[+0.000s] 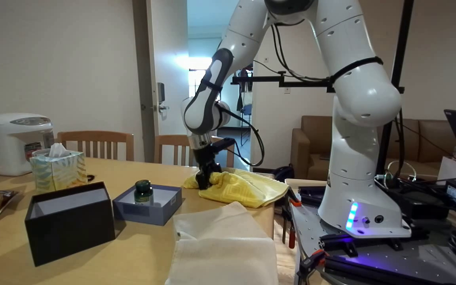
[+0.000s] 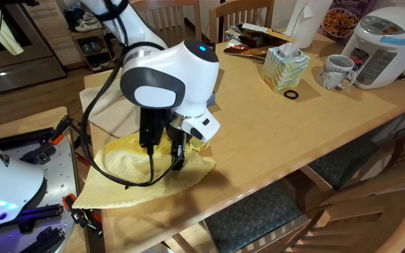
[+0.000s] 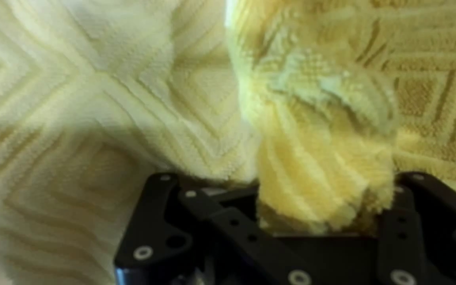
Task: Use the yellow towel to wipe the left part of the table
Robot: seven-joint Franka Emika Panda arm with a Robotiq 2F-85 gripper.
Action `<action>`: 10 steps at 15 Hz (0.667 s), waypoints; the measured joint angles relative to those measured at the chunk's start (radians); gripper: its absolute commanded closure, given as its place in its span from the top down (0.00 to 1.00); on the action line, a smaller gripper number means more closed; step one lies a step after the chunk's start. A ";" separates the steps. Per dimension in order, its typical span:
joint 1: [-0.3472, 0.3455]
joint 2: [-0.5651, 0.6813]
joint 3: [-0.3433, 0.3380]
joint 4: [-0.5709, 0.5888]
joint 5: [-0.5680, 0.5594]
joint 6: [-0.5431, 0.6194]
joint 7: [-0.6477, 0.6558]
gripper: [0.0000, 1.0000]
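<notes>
Wood table [image 2: 265, 126] | yellow towel [image 1: 246, 188]: rumpled, diamond-ridged, corner over the edge | claw [image 1: 209, 179]: at bunched towel

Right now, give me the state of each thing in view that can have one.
Yellow towel: rumpled, one corner out past the table.
End effector: pointing down, open or shut unclear.
Black box: open.
Blue box: open.
Green bottle: upright, capped.
Tissue box: open, tissue showing.
Mug: upright.
Water dispenser: lid shut.
Paper towel roll: upright.
Door: open.
</notes>
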 measured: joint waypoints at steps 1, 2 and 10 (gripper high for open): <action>-0.007 -0.004 -0.001 -0.011 0.020 0.000 0.003 0.00; -0.013 -0.009 -0.003 -0.021 0.039 -0.002 0.009 0.00; -0.043 -0.032 0.005 -0.067 0.159 0.037 0.018 0.00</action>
